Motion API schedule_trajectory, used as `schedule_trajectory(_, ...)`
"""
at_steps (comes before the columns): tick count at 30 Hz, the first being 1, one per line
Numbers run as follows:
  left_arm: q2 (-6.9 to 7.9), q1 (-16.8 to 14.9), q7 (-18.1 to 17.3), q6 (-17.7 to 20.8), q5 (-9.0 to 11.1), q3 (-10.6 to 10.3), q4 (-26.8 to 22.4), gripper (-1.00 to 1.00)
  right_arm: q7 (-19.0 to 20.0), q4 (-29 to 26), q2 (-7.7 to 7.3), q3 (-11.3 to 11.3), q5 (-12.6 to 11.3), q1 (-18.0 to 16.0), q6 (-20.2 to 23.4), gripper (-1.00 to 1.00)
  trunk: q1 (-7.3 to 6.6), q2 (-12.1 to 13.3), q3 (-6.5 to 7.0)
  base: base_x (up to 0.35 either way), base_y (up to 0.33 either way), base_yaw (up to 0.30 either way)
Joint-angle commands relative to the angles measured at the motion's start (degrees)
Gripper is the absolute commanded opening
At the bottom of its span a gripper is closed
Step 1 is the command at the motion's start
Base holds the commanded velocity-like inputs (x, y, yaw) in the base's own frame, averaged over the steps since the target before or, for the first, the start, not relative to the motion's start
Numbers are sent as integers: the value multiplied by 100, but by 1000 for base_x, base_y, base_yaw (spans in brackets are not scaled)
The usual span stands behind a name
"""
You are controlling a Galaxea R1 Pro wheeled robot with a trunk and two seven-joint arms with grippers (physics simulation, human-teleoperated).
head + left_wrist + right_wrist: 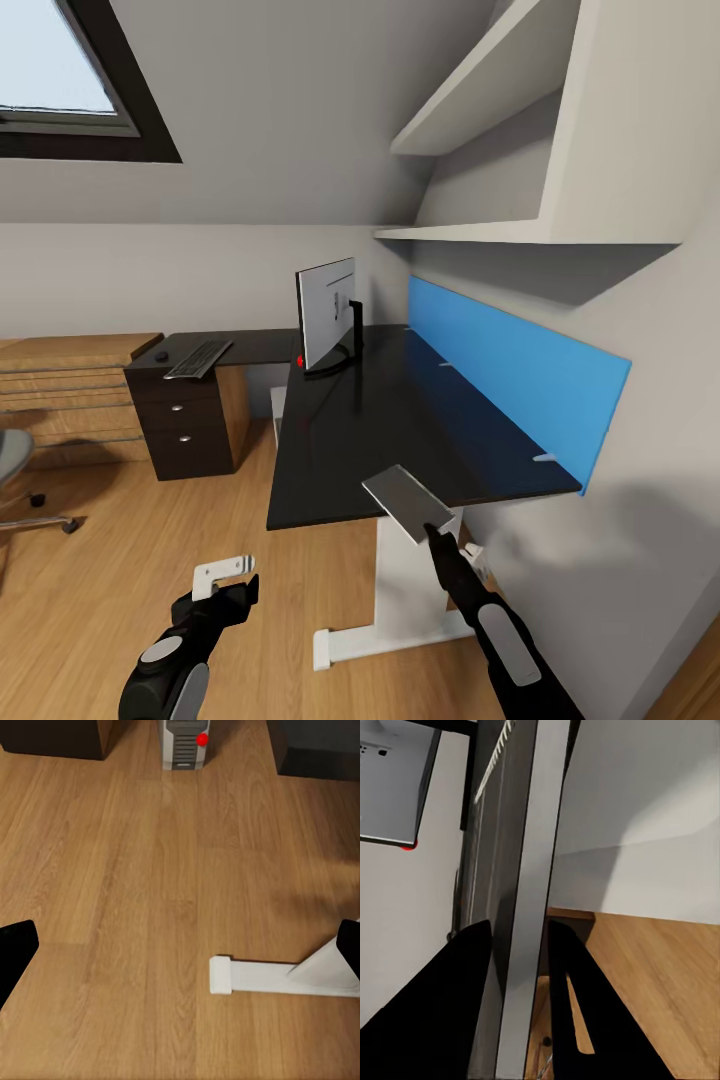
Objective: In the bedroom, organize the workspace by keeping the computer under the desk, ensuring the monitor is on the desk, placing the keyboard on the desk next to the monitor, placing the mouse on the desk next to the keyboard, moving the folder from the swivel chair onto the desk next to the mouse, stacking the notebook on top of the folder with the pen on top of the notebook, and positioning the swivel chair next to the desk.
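Since the desk (400,420) takes up the middle of the head view, starting there: black L-shaped top, blue back panel at 3 o'clock. The swivel chair (12,455) pokes in at 9 o'clock, well apart from it. The monitor (327,312) stands on the desk around 12. The left wrist view catches the computer (184,744) on the floor. The keyboard (198,359) lies at 10 o'clock over the drawers. The right gripper (438,535) is pinched onto a tilted grey notebook (408,500) at the desk's near edge, 5 o'clock. The left gripper (228,578) is spread wide, empty, at 7. The mouse (160,356) sits just beside the keyboard.
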Motion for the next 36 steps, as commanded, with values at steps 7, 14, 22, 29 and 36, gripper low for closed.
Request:
schedule_trajectory(7,-1,-4,53,16,61,-7,-7,100,32,0,7,-28,-51,-3,59,-100,0,-3,-6,0,0,0)
schedule_trajectory(14,-3,-4,53,17,61,-7,-9,100,41,-9,7,-28,-51,-3,59,-100,-44,77,30,0,0,0)
schedule_trajectory(22,-4,-4,53,17,61,-7,-10,100,58,-44,24,-7,-55,-3,58,-100,-220,398,173,0,0,0)
schedule_trajectory(29,-3,-4,53,19,60,-7,-7,100,55,-432,128,-2,-60,22,52,-100,-374,679,299,0,0,0)
schedule_trajectory(36,-2,-4,53,20,57,-7,-7,100,52,-876,205,-2,-60,156,51,-100,-506,920,407,0,0,0)
